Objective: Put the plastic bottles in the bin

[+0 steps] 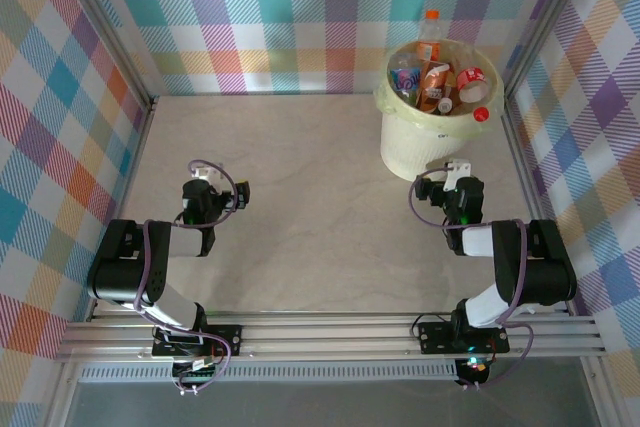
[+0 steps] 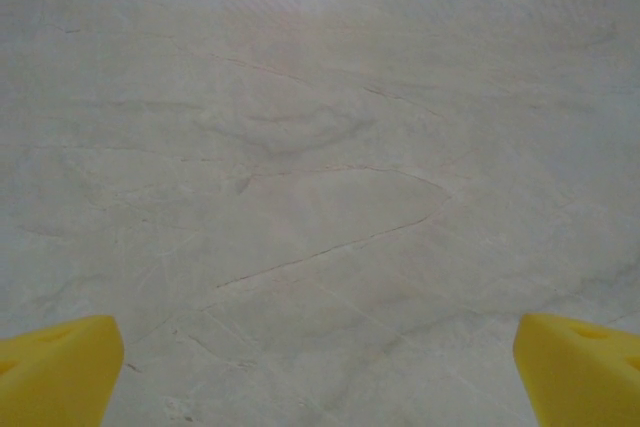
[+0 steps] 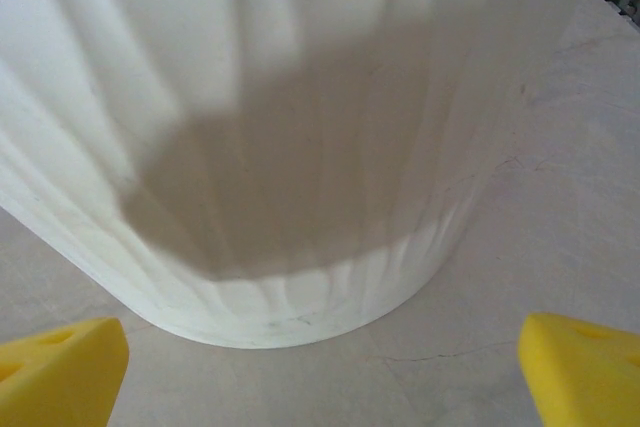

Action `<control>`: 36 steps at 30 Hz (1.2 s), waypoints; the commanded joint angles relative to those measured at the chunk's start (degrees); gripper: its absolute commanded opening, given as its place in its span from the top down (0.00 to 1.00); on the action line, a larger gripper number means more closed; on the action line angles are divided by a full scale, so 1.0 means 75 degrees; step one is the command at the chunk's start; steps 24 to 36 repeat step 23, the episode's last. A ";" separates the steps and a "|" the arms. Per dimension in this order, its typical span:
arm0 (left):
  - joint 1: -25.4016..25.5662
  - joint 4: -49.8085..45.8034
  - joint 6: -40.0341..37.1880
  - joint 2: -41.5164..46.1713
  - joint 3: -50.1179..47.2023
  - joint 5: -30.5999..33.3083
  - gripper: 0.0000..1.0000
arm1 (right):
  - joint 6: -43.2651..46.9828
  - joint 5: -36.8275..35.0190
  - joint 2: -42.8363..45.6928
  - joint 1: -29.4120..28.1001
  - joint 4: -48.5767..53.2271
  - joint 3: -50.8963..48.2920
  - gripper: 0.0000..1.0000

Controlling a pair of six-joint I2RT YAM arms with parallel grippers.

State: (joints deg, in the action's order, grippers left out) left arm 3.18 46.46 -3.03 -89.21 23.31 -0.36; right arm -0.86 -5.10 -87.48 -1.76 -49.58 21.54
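The plastic bottles (image 1: 436, 77) filled the bin (image 1: 408, 152); left tool (image 1: 206, 175) and right tool (image 1: 457, 167), wide and empty, were best kept from nudging it.

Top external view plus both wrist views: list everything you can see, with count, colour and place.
bin: one, pale cream-yellow with a yellowish bag liner, far right of the table
plastic bottles: several, exact count hard to tell, with orange, red and blue labels, all in the bin; an orange-capped one sticks up at the far rim
table: one, beige marbled, underneath everything
walls: three, multicolour plaid, on the left, far and right sides
rail: one, silver, at the near edge
left gripper: one, yellow tips, open, over bare table at left
right gripper: one, yellow tips, open, facing the bin's lower wall
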 commanded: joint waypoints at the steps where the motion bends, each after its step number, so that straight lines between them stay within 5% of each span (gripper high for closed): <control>1: -0.0043 -0.0091 0.0104 -0.0066 0.0138 0.0130 0.00 | -0.0114 0.0007 -0.0054 0.0053 0.0022 0.0140 0.00; 36: -0.0049 -0.0094 0.0109 -0.0058 0.0144 0.0131 0.00 | -0.0084 0.0056 -0.0054 0.0047 0.0025 0.0151 0.00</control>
